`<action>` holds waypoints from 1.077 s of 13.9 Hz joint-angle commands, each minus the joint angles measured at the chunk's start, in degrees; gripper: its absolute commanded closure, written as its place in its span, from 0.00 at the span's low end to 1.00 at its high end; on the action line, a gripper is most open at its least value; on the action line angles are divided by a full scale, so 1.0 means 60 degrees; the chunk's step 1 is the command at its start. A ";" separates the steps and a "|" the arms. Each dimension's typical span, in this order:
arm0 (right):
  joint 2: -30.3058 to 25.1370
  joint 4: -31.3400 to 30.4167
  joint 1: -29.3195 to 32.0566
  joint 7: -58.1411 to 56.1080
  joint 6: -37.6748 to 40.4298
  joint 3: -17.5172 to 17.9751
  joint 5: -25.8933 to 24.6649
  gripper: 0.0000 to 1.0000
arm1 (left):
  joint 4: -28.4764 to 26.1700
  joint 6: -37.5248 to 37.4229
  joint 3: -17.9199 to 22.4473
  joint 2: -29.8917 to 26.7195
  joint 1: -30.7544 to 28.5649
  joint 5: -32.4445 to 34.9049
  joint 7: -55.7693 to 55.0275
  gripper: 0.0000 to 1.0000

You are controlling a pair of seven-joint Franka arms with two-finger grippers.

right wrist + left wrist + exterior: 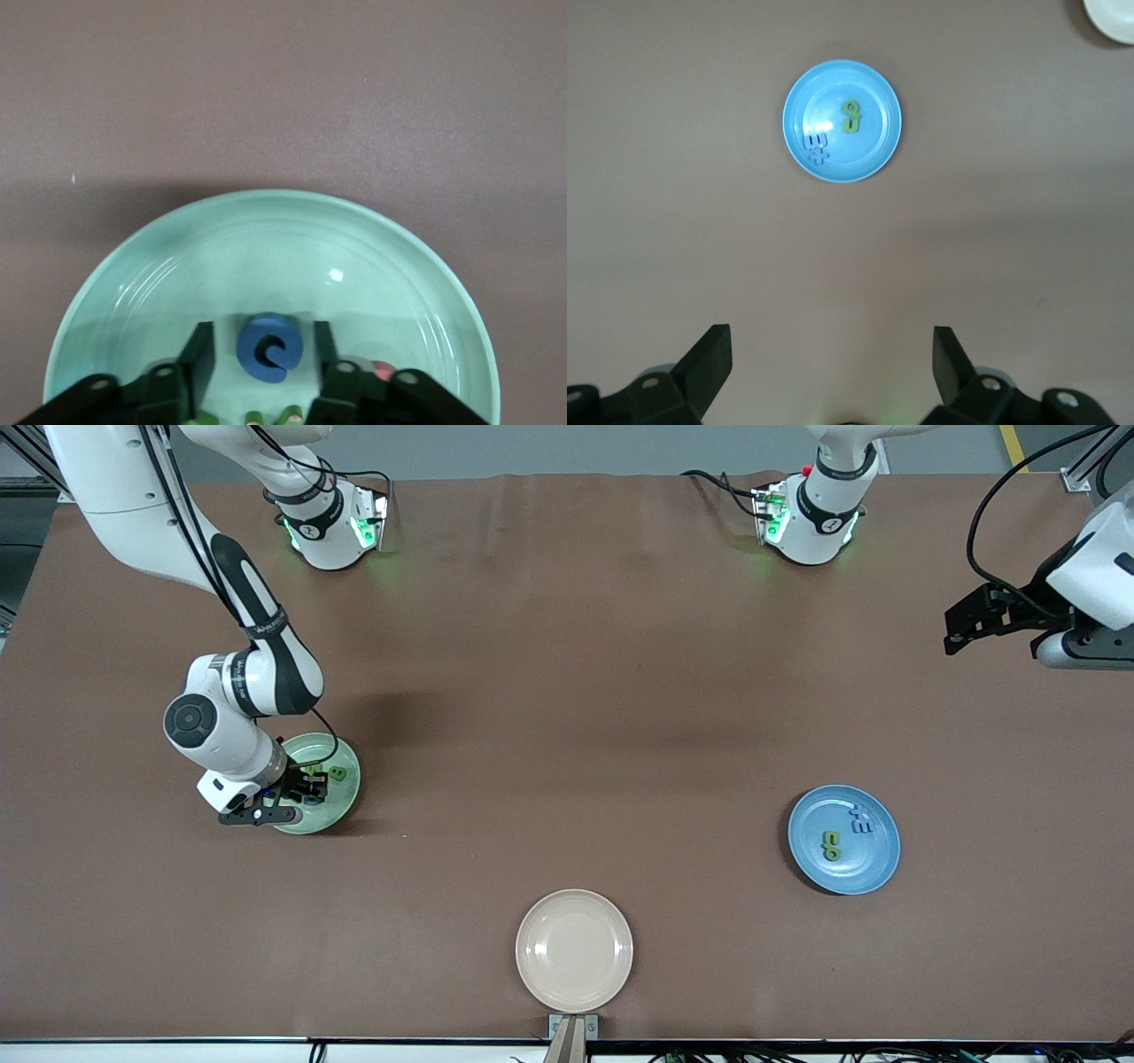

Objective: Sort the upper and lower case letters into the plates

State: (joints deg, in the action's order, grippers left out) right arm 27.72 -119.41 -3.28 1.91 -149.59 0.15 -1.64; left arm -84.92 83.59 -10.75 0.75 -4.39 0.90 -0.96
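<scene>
Your right gripper (pixel 261 354) sits low in the pale green round plate (pixel 266 257), fingers parted around a blue chunky letter (pixel 269 347) without clamping it. Your left gripper (pixel 833 363) waits wide open above bare table, well apart from the blue round plate (pixel 843 839) holding two yellow-green letters (pixel 831 845) and two blue ones (pixel 861 823).

A cream plate (pixel 574 950) sits on the brown table (pixel 567 691), close to the middle of the table's edge nearest the front camera.

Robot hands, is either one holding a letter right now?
No. The right gripper is open low in the green plate, its fingers apart from the blue letter lying between them. The left gripper waits open, empty.
</scene>
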 commanded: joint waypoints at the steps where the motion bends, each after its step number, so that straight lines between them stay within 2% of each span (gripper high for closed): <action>1: -0.0048 0.0228 0.0020 0.0033 0.0335 0.0048 -0.0063 0.00 | -0.0947 0.0028 0.0590 -0.0856 0.0278 -0.0194 0.0541 0.00; 3: -0.0325 0.0418 0.0035 -0.0025 0.1036 0.0034 -0.0107 0.00 | -0.1255 0.0028 0.0678 -0.1163 0.0263 -0.0180 0.0556 0.00; 8: -0.1599 0.0872 0.0137 -0.0040 0.3100 -0.0039 -0.0253 0.00 | -0.1198 -0.0074 0.0547 -0.1311 0.0278 -0.0107 0.0380 0.00; 10: -0.2141 0.1689 0.0254 -0.0433 0.4869 -0.0127 -0.0428 0.00 | -0.1037 -0.0074 0.0532 -0.1267 0.0263 -0.0107 0.0351 0.00; 15: -0.2407 0.4296 0.0957 -0.1007 0.8578 -0.0201 -0.0429 0.00 | -0.1095 -0.0060 0.0473 -0.1252 0.0234 -0.0151 -0.0279 0.00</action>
State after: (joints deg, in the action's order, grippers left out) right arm 12.68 -98.65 1.02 -3.29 -103.77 -1.78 -3.31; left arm -90.87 83.44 -7.76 -5.91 -2.88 0.66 -1.50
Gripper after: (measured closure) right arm 0.000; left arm 0.000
